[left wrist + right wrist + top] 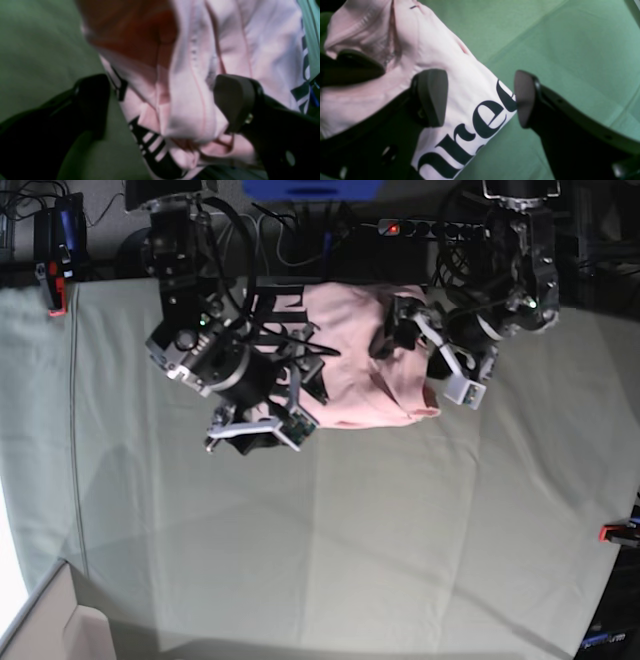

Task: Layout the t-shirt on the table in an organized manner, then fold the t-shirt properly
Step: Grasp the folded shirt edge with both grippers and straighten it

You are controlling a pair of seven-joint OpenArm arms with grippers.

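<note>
The pale pink t-shirt (360,365) lies bunched at the far middle of the grey-green table (330,530). My left gripper (162,105) is open and straddles a thick fold of the shirt (190,100), one finger on each side of it. In the base view this gripper (395,330) sits over the shirt's right part. My right gripper (478,98) is also open, just above the shirt's edge with black lettering (480,117); one finger is over the fabric, the other over bare table. From the base camera it (300,385) is at the shirt's left side.
Red clamps sit on the table's left edge (55,300) and right edge (620,532). Cables and a power strip (420,227) run behind the far edge. A pale box corner (50,630) shows at the front left.
</note>
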